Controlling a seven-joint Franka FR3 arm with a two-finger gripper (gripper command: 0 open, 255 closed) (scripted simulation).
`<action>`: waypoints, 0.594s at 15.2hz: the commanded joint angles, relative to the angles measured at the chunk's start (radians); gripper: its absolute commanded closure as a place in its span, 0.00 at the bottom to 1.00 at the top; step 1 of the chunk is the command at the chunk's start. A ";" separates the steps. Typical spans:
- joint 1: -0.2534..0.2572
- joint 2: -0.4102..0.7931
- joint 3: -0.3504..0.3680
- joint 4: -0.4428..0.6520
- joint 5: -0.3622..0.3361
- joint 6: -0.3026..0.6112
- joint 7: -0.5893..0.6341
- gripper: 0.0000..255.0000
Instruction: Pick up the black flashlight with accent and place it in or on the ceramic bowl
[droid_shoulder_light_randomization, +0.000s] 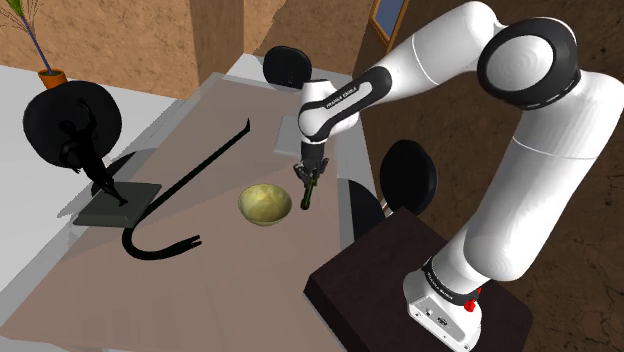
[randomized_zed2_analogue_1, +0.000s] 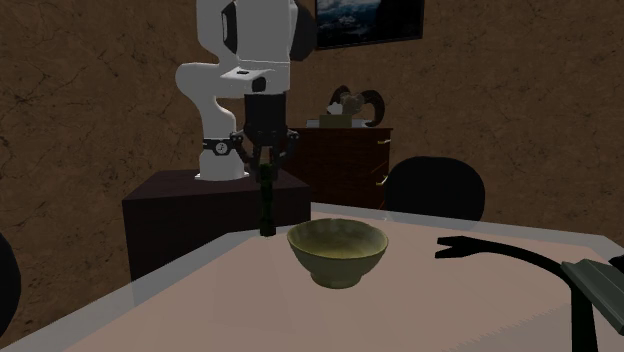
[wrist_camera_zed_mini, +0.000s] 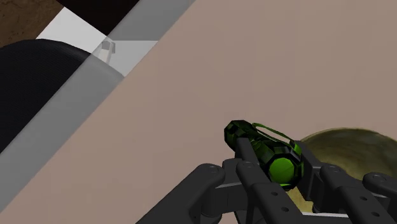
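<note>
Fingers (wrist_camera_zed_mini: 245, 170) sit closest to the wrist camera, clamped on the flashlight (wrist_camera_zed_mini: 257, 143), which is black with green accents. Its green end faces the lens and its body points away toward the table (wrist_camera_zed_mini: 191, 95). Part of the bowl (wrist_camera_zed_mini: 350, 143) shows just beside the gripper (wrist_camera_zed_mini: 275, 167). In the shoulder view the gripper (droid_shoulder_light_randomization: 307, 172) points down and the flashlight (droid_shoulder_light_randomization: 311, 192) hangs near upright under it. It is just right of the bowl (droid_shoulder_light_randomization: 262, 216), apart from it and not over it. The second exterior view agrees: the flashlight (randomized_zed2_analogue_1: 266, 205) is left of the bowl (randomized_zed2_analogue_1: 338, 268), with its lower end about rim level or lower. Cannot tell whether that end touches the table (randomized_zed2_analogue_1: 200, 300) or hangs just clear. Judgement: the grasp is done and the step in hand is the carry to the bowl. To do it well, raise first so the hanging end clears the rim, then move sideways until the flashlight is over the bowl's middle. Lower until the tip is near the bottom before opening, so it leans on the wall instead of dropping. Main risk is the low end clipping the rim and shoving or tipping the bowl. The statue (droid_shoulder_light_randomization: 85, 150) and hooked bar (droid_shoulder_light_randomization: 175, 205) lie beyond the bowl, out of the path.
</note>
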 joint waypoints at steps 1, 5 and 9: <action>0.000 -0.019 0.000 0.008 0.000 -0.027 0.001 1.00; -0.001 -0.059 0.001 0.017 0.001 -0.076 0.003 1.00; -0.001 -0.096 0.001 0.029 0.002 -0.125 0.004 1.00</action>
